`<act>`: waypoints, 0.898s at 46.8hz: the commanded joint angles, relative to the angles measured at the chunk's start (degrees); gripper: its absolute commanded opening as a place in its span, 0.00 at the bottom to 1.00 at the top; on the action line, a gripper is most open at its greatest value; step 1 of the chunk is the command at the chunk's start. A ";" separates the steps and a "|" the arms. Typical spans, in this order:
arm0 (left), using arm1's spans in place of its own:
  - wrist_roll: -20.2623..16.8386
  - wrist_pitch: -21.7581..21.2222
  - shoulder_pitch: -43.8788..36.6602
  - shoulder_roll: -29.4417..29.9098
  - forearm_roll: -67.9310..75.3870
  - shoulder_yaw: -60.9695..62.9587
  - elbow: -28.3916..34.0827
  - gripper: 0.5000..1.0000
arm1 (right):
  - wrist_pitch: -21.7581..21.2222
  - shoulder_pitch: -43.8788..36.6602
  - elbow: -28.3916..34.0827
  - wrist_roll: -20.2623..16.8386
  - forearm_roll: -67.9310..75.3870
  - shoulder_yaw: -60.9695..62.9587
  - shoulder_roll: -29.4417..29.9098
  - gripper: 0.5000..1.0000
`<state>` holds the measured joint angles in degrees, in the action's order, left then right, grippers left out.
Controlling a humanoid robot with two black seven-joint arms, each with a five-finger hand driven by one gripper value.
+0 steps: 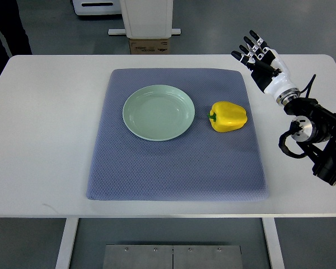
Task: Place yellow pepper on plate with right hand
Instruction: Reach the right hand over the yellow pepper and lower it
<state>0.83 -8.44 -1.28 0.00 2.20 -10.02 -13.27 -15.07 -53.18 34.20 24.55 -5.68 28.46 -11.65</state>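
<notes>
A yellow pepper (229,116) with a green stem lies on its side on the blue-grey mat (176,168), just right of a pale green plate (158,112). The plate is bare. My right hand (256,53) hovers over the white table up and to the right of the pepper, off the mat's far right corner. Its fingers are spread and hold nothing. The black forearm runs down to the right edge of the picture. The left arm does not show.
The white table (39,140) surrounds the mat on all sides. Beyond its far edge stands a white machine base (147,19) with a cardboard box (149,46) under it. A dark shape (8,28) stands at the far left corner.
</notes>
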 commanded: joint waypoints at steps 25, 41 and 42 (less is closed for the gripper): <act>0.04 0.00 -0.03 0.00 0.00 0.00 0.00 1.00 | 0.31 -11.24 17.21 0.32 -19.71 -20.37 -15.86 1.00; -0.04 0.00 -0.03 0.00 0.00 0.00 0.00 1.00 | 6.71 -20.81 18.44 0.59 -29.38 -36.97 -16.04 1.00; 0.04 0.00 0.05 0.00 0.00 0.00 0.00 1.00 | 7.59 -21.52 18.44 0.59 -29.47 -38.29 -15.86 1.00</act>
<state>0.84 -8.44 -1.33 0.00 2.20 -10.02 -13.27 -10.01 -72.89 52.67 25.13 -34.51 -6.24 -27.85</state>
